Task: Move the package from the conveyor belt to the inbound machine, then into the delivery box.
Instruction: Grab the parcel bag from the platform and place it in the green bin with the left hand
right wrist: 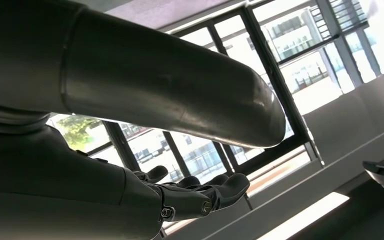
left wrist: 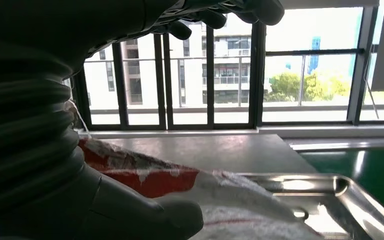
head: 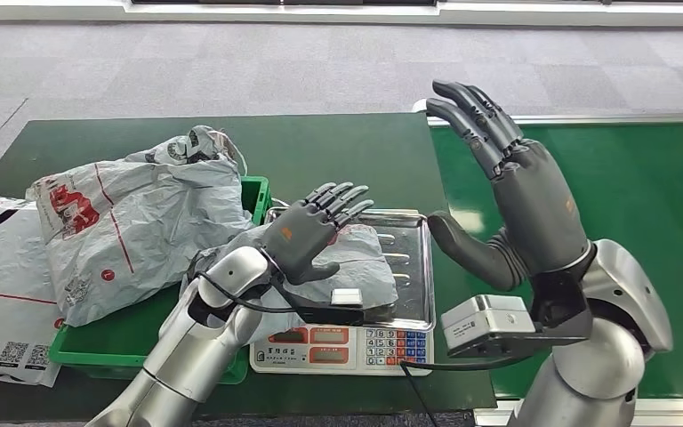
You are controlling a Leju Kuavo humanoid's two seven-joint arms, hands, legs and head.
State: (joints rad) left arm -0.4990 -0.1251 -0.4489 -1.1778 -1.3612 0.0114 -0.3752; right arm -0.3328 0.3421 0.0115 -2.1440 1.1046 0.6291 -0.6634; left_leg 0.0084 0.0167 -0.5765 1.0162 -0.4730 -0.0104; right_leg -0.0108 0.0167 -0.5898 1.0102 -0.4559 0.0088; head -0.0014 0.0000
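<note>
A crumpled grey package (head: 366,258) with red print lies on the steel tray (head: 415,267) of the weighing scale, the inbound machine. My left hand (head: 313,229) hovers over the package's left part with its fingers spread and straight, gripping nothing. In the left wrist view the package (left wrist: 230,202) lies just past the thumb (left wrist: 145,215), and the fingers (left wrist: 230,10) stretch well above it. My right hand (head: 516,187) is raised to the right of the tray, palm facing left and fingers apart, holding nothing. Its fingers (right wrist: 215,192) are spread against the windows in the right wrist view.
The scale's keypad and displays (head: 356,344) face me. A green crate (head: 98,342) on the left holds large grey packages (head: 142,222), and a white package (head: 0,285) lies beside it. The green conveyor belt (head: 640,222) runs along the right, with grey floor beyond.
</note>
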